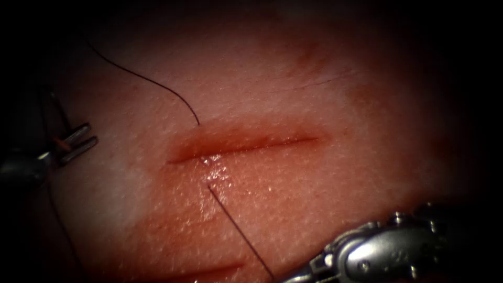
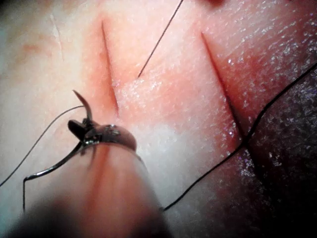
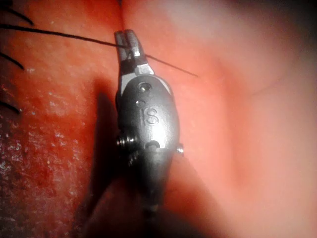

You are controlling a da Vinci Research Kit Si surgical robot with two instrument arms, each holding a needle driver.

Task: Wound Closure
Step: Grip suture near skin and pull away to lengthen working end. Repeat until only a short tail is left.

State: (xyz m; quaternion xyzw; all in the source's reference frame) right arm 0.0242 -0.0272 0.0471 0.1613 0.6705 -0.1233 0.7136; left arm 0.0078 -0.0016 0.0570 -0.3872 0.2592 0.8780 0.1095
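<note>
My left tool [image 1: 78, 142] sits at the left edge of the frame, well left of the cut [image 1: 246, 147], jaws clamped on the needle [image 2: 88, 110] around mid-curve; the needle is clear of the tissue [image 1: 325, 188]. My right tool [image 3: 130, 45], at the lower right, is clamped on the thread [image 1: 238, 230], which runs up into the tissue just below the cut's left half.
</note>
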